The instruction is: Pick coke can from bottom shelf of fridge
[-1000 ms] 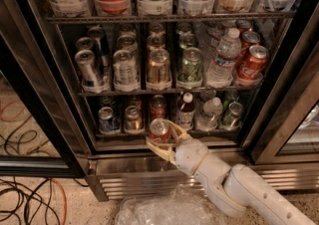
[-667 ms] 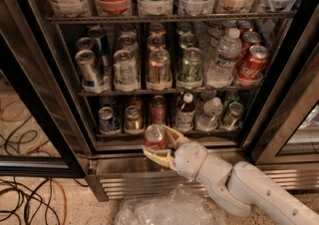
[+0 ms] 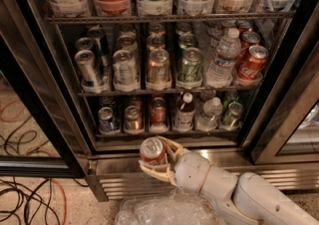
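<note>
Speckled floor [image 3: 75, 209] at lower left, with loose black and orange cables [image 3: 25, 199] lying on it. A crumpled clear plastic sheet [image 3: 159, 211] lies at the bottom edge, in front of the fridge [image 3: 37, 74].

Fridge: black frame, door open, wire racks full. Shiny louvred base [image 3: 124, 185] runs along its foot.

Bottom shelf [image 3: 149, 133]: one row of small containers in clear lane trays. Left to right at the front: a blue-and-silver can [image 3: 107, 119], a brownish-gold can [image 3: 133, 118], a red can [image 3: 158, 111], a small red-capped bottle [image 3: 185, 112], a clear bottle [image 3: 210, 112], a green can [image 3: 232, 114]. More cans stand behind them, too dark to identify.

Rack above: taller cans, a water bottle [image 3: 224, 55] and a lane of red cans [image 3: 251, 62] at the right.

Pincer [image 3: 153, 158]: outside the fridge, in front of the sill, just below the bottom shelf and above the louvred base. The white arm [image 3: 239, 194] enters from the lower right.

Pincer state: closed around the coke can [image 3: 152, 147], one cream finger [image 3: 172, 145] curving over the can's right side, the other running beneath and to its left. Both touch the can.

Coke can: red body, silver top with pull tab facing the camera, roughly upright with a slight tilt. It is clear of the bottom shelf and rests on nothing, carried only by the pincer, in line with the red can's lane.
</note>
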You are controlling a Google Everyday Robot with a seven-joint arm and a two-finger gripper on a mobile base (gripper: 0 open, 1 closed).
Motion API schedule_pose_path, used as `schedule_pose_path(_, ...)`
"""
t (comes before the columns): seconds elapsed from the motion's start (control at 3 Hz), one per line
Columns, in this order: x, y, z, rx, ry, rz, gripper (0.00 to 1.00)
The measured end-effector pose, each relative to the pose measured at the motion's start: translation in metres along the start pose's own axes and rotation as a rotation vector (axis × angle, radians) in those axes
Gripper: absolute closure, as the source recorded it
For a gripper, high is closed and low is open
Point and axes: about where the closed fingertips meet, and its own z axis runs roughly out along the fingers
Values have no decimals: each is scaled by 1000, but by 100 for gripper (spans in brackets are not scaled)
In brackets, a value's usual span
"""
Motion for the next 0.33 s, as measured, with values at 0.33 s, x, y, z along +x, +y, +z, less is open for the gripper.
schedule_pose_path(0.33,0,0,0,0,0,0,100)
